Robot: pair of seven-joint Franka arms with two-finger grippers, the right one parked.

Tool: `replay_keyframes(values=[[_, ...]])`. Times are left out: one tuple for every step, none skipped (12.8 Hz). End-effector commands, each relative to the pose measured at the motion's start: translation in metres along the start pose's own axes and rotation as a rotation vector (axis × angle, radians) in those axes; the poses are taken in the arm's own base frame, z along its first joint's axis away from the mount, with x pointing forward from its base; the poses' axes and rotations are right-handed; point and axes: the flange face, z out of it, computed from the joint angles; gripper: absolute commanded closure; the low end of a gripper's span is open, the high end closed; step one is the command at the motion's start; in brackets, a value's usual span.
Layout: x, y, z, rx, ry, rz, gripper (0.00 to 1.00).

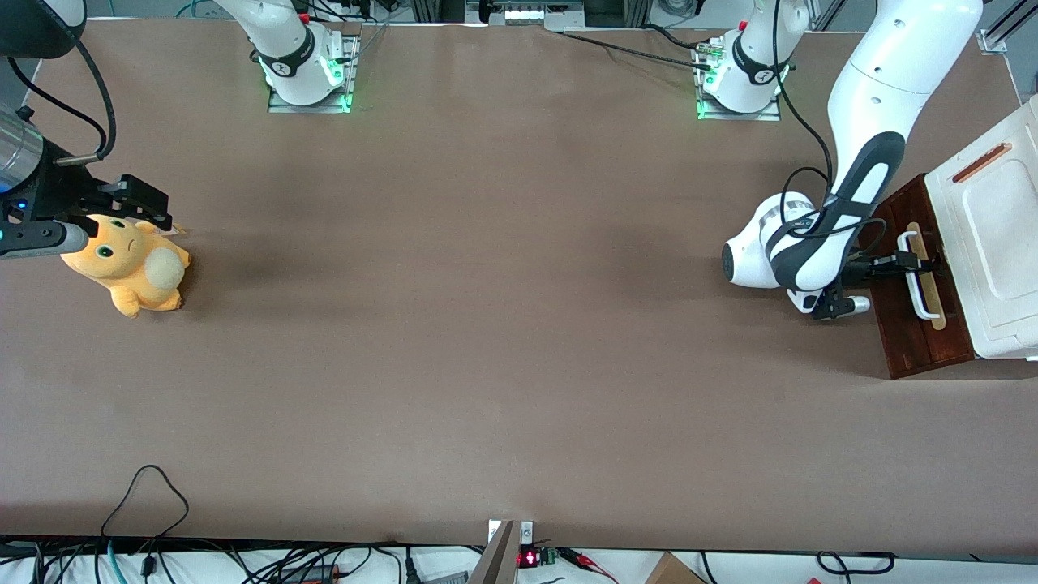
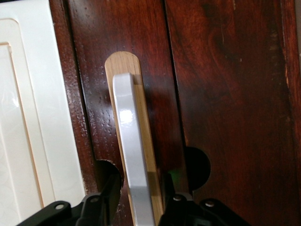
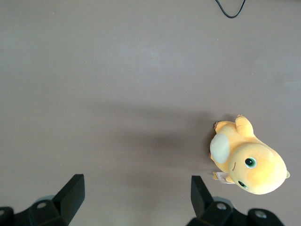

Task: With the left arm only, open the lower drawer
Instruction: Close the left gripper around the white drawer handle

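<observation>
The lower drawer (image 1: 924,284) sits at the working arm's end of the worktop (image 1: 486,324), under the white cabinet top (image 1: 993,235). The pincer (image 2: 139,200) is spread, one finger on each side of the white handle (image 2: 131,155). I think it should squeeze, then pull straight out. The wrist view shows the fingers around the handle. The front view shows a plush toy (image 1: 130,264) far off.
</observation>
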Motion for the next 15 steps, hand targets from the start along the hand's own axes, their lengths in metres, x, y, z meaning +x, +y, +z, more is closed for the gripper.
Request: replay_keyframes(values=[[0.006, 0.0052, 0.0029, 0.01, 0.016, -0.003, 0.67], [0.0065, 0.0047, 0.0029, 0.01, 0.016, -0.003, 0.66], [0.0073, 0.0046, 0.0028, 0.01, 0.015, -0.004, 0.67], [0.0087, 0.0038, 0.0052, 0.01, 0.012, -0.007, 0.67], [0.0093, 0.0034, 0.0058, 0.008, 0.011, -0.009, 0.68], [0.0093, 0.0042, 0.0065, 0.008, 0.011, -0.008, 0.7], [0.0104, 0.0036, 0.0065, 0.013, 0.02, -0.009, 0.73], [0.011, 0.0024, 0.0065, 0.016, 0.024, -0.011, 0.79], [0.0116, 0.0017, 0.0066, 0.018, 0.025, -0.013, 0.82], [0.0116, 0.0017, 0.0066, 0.018, 0.025, -0.015, 0.87], [0.0116, 0.0017, 0.0066, 0.018, 0.025, -0.015, 0.9], [0.0117, 0.0008, 0.0066, 0.018, 0.025, -0.015, 0.94], [0.0119, 0.0, 0.0065, 0.018, 0.025, -0.016, 0.96], [0.0128, -0.0012, 0.0025, 0.018, 0.032, -0.019, 0.99], [0.0136, -0.0024, 0.0, 0.019, 0.036, -0.022, 1.0]])
